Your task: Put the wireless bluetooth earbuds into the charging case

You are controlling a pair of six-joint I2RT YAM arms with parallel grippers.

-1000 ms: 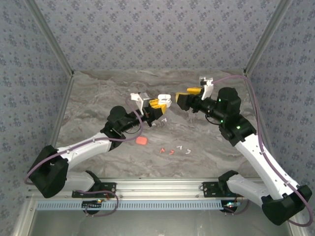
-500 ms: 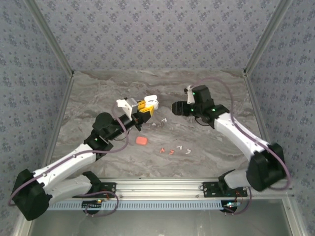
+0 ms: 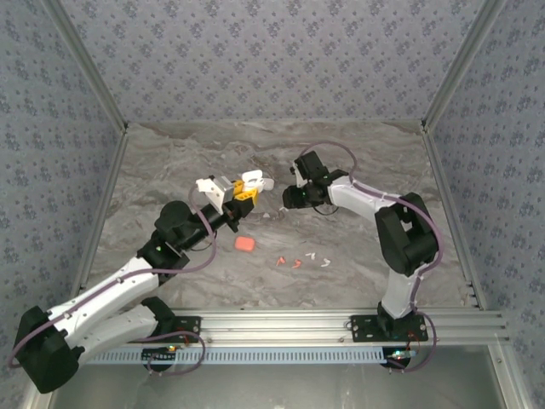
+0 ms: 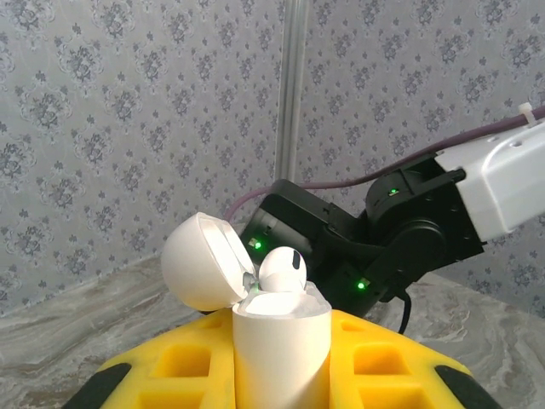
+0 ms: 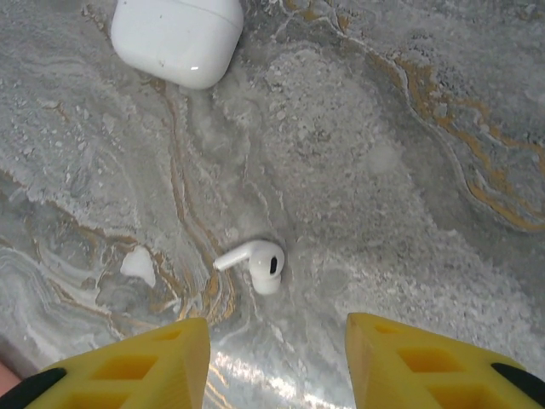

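In the left wrist view, my left gripper (image 4: 281, 362) is shut on an upright white charging case (image 4: 281, 341). The case's lid (image 4: 200, 260) is flipped open and one white earbud (image 4: 282, 270) sits in its top. From above, the case (image 3: 258, 181) hangs over the table's middle. My right gripper (image 3: 290, 198) points down at the table just right of it. It is open (image 5: 272, 358), with a white earbud (image 5: 255, 264) lying on the marble just ahead of its yellow fingers (image 5: 128, 366) and nothing between them.
A closed white case (image 5: 177, 34) lies on the table beyond the loose earbud. An orange-red case (image 3: 244, 244) lies nearer the front. Two orange-red earbuds (image 3: 288, 262) and two white ones (image 3: 318, 258) lie right of it. Patterned walls enclose the table.
My right arm has swung left and down to the table beside the loose earbud, its jaws narrowing. My left arm has carried the case a little to the left.
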